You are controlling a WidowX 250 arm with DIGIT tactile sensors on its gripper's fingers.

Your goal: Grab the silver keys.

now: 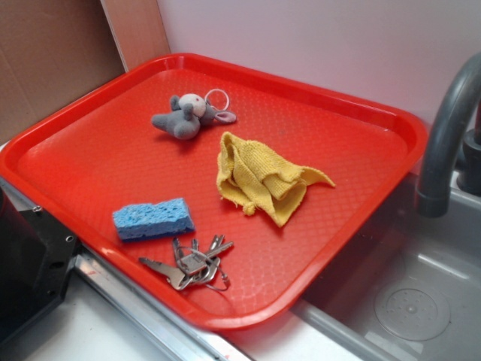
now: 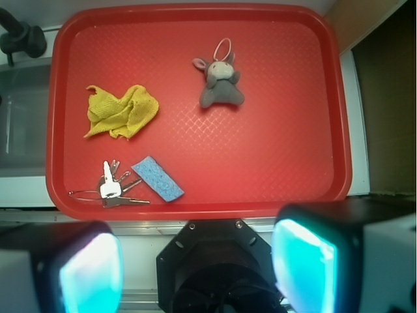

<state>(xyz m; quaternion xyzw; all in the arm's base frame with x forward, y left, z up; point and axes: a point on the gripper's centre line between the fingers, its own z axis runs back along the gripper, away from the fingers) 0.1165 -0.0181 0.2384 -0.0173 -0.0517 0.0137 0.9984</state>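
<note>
The silver keys point(image 1: 193, 265) point(image 2: 114, 188) lie flat on the red tray point(image 1: 98, 162) point(image 2: 280, 163) near its front edge, fanned out on a thin wire ring, right beside a blue sponge point(image 1: 152, 219) point(image 2: 158, 178). In the wrist view my gripper point(image 2: 199, 264) hangs high above the counter at the tray's near edge, open, with nothing between its two wide-apart fingers point(image 2: 306, 261). The keys sit up and to the left of the gripper in that view. The gripper's fingers do not appear in the exterior view.
A crumpled yellow cloth point(image 1: 259, 177) point(image 2: 122, 112) lies mid-tray. A grey plush mouse with a white ring point(image 1: 188, 114) point(image 2: 220, 83) rests toward the far side. A grey faucet point(image 1: 447, 128) point(image 2: 19, 36) and a sink point(image 1: 391, 293) lie beside the tray. The robot's black base point(image 1: 30, 256) point(image 2: 218, 267) stands at the front.
</note>
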